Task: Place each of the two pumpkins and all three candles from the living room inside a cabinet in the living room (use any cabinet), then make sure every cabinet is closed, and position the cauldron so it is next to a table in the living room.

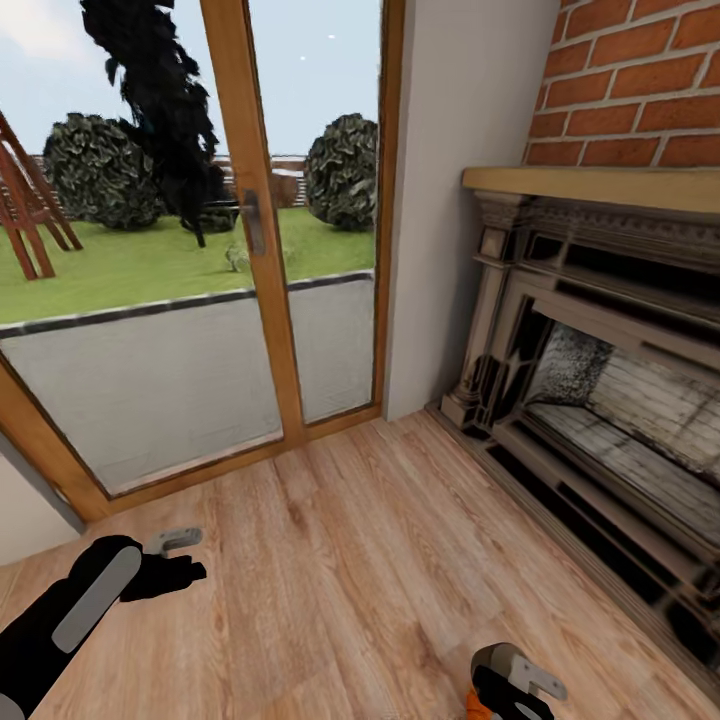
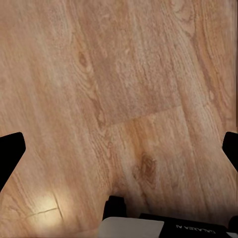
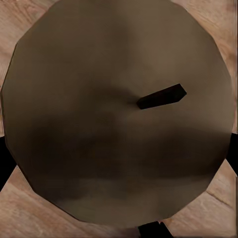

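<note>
Right claw (image 1: pixel 515 690), lower right of frame, grasps a candle (image 3: pixel 119 114), wick (image 3: pixel 161 96) facing the wrist camera. Left claw (image 1: pixel 170 560) spread wide over floor (image 1: pixel 380 560).

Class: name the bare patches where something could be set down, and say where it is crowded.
Bare wood floor lies between the glass door, the fireplace and the open left claw; more bare boards show beneath that claw. It is tightest along the fireplace base and around the right claw, which holds a candle.
</note>
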Controlling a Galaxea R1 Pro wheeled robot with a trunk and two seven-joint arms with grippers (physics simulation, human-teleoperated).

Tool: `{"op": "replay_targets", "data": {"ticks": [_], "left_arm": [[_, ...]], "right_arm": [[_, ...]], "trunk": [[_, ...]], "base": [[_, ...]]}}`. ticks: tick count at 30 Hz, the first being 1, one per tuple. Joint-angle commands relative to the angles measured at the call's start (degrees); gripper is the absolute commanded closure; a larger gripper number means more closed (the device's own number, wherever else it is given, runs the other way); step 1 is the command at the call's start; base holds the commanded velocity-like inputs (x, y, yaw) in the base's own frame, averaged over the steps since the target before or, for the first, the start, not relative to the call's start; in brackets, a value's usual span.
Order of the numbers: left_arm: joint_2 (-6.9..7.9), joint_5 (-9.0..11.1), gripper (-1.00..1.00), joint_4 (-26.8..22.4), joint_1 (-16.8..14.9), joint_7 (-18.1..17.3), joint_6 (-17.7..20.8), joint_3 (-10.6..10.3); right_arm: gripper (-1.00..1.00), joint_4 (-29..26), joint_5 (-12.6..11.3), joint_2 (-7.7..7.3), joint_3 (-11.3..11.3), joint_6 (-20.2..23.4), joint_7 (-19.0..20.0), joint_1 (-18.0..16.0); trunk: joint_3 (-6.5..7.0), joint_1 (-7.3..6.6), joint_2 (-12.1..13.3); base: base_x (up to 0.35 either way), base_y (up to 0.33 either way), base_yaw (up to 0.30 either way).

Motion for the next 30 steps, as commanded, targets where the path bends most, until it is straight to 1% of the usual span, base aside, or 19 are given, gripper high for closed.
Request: {"op": "replay_targets", "data": {"ticks": [1,6,13,23,30], "left_arm": [[0.06,0.6,-1.0,-0.1,0.0,0.6,0.0,-0.1],[0.04,0.6,-1.0,-0.1,0.0,0.7,0.0,-0.1],[-0.44,0.6,-1.0,-0.1,0.0,1.0,0.0,-0.2],[-0.47,0.6,-1.0,-0.1,0.0,1.0,-0.1,-0.3],[-0.77,0.5,-1.0,-0.1,0.0,1.1,-0.1,-1.0]], "right_arm": [[1.0,0.0,-0.5,-0.01,0.5,-0.3,-0.2,-0.1],[1.0,0.0,-0.5,-0.01,0.5,-0.3,-0.2,-0.1],[1.0,0.0,-0.5,-0.01,0.5,-0.3,-0.2,-0.1],[1.0,0.0,-0.5,-0.01,0.5,-0.3,-0.2,-0.1],[1.0,0.3,-0.5,-0.01,0.5,-0.3,-0.2,-0.1]], "trunk": [[0.08,-0.23,0.4],[0.72,-1.32,2.4],[1.62,-2.86,5.2],[2.91,-5.06,9.2],[2.56,-5.06,9.2]], "base": [[0.0,0.0,-0.234],[0.0,0.0,-0.234],[0.0,0.0,-0.234],[0.0,0.0,-0.234],[0.0,0.0,-0.234]]}}
